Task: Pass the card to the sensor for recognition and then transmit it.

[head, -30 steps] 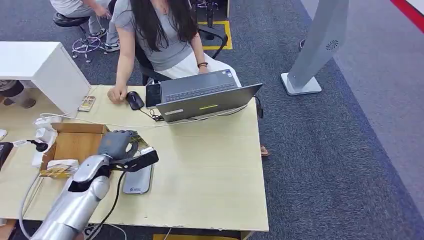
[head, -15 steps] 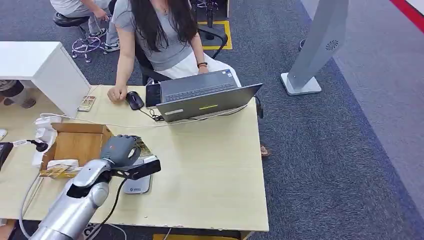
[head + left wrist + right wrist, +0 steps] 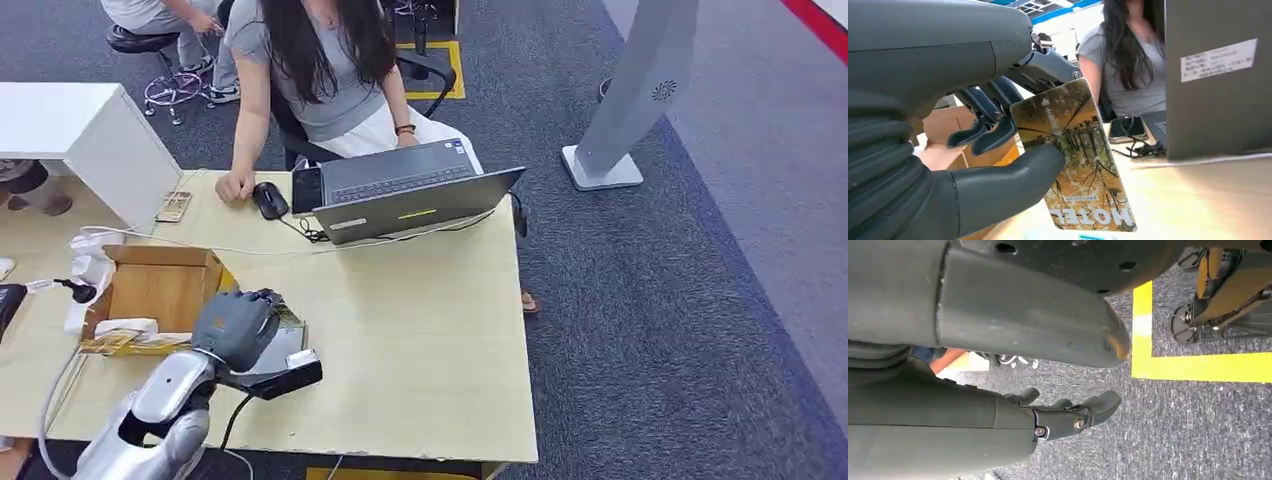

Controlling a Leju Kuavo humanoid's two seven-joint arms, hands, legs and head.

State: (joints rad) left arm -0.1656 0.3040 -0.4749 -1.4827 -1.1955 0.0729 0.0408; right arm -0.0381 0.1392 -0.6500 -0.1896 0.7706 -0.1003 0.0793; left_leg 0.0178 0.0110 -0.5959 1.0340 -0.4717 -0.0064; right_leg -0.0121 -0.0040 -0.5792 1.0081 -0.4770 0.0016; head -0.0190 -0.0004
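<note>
- One card [image 3: 1075, 165] here, pinched between the left hand's [image 3: 235, 325] thumb and fingers, hovering over the sensor [image 3: 283, 350] near the counter's [image 3: 420, 340] front-left edge.
- Right hand [image 3: 1068, 417] hangs loosely open, holding nothing.
- Risk imo: the pinch is only on one edge, so the card could twist or slip out mid-scan.

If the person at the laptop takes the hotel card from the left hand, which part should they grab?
The free HOTEL-printed end of the card, approached from the laptop side. The left hand pinches the opposite half, thumb across one face, so that end sticks out clear.
</note>
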